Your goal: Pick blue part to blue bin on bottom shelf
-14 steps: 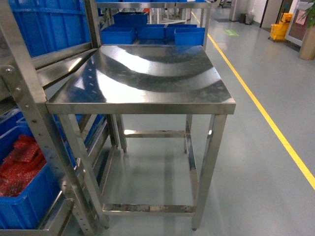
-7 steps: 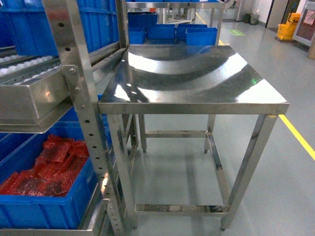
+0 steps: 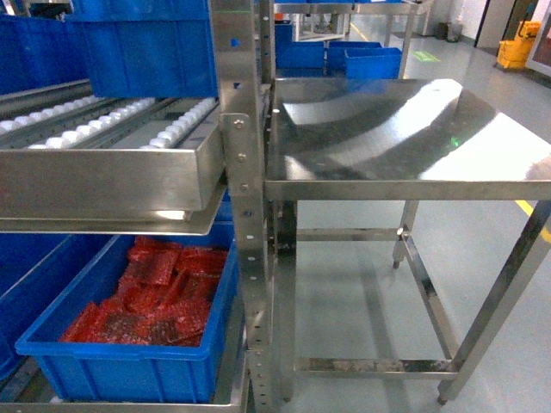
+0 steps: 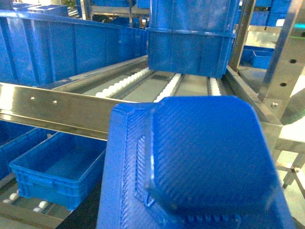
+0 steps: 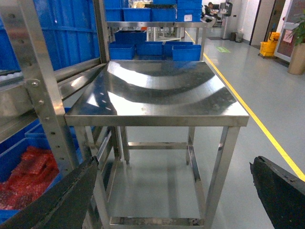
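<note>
At six o'clock in the left wrist view, the blue part (image 4: pixel 209 157) filled the frame, apparently carried by the left gripper, whose jaws were hidden. The right gripper (image 5: pixel 176 191) hung wide open, empty. An empty bin (image 4: pixel 57 171) sat at eight o'clock. The part could strike the rail (image 4: pixel 57 107) on descent.

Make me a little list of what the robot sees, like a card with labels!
Held part: blue part, filling the left wrist view
Left pincer: hidden behind the part
Right pincer: open, empty
Red stuff: red bags in a blue bin
Empty bin: blue bin on the bottom shelf
Table: steel table, shiny
</note>
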Motion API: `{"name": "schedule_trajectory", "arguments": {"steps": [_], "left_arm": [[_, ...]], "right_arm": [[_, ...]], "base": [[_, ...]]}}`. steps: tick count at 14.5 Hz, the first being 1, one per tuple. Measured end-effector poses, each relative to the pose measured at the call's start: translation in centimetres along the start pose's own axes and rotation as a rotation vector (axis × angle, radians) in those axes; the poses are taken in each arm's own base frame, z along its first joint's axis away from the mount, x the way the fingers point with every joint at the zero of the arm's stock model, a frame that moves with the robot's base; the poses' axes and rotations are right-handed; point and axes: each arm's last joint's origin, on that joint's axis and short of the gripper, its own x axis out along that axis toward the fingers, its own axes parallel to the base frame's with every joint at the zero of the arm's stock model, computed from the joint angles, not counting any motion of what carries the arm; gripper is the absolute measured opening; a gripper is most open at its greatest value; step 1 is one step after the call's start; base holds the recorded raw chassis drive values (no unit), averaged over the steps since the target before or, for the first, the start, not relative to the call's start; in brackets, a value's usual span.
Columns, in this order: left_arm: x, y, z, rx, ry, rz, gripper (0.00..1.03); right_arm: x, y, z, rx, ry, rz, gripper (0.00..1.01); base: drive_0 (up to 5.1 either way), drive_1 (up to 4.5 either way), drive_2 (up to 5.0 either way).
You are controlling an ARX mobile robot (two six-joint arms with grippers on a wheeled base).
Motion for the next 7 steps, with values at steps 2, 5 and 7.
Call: {"name": "schedule_trajectory", "arguments": {"steps": [2, 5, 7], "left_arm": [[0.0, 0.0, 0.01, -0.001, -0.001, 0.0, 0.43], [0.0, 0.0, -0.01, 0.001, 0.001, 0.0, 0.43], [0.01, -0.01, -0.02, 0.001, 0.002, -0.001, 0.43]], "right_arm": [[0.0, 0.0, 0.05, 0.0, -0.005, 0.0, 0.98], [0.0, 0.0, 0.0, 0.0, 0.0, 0.0, 0.98], [0.0, 0.0, 0.0, 0.0, 0.0, 0.0, 0.98]], "base": [[-5.1, 2.32, 2.3], [-5.1, 2.38, 2.4], [-5.0, 2.41, 2.4]]}}
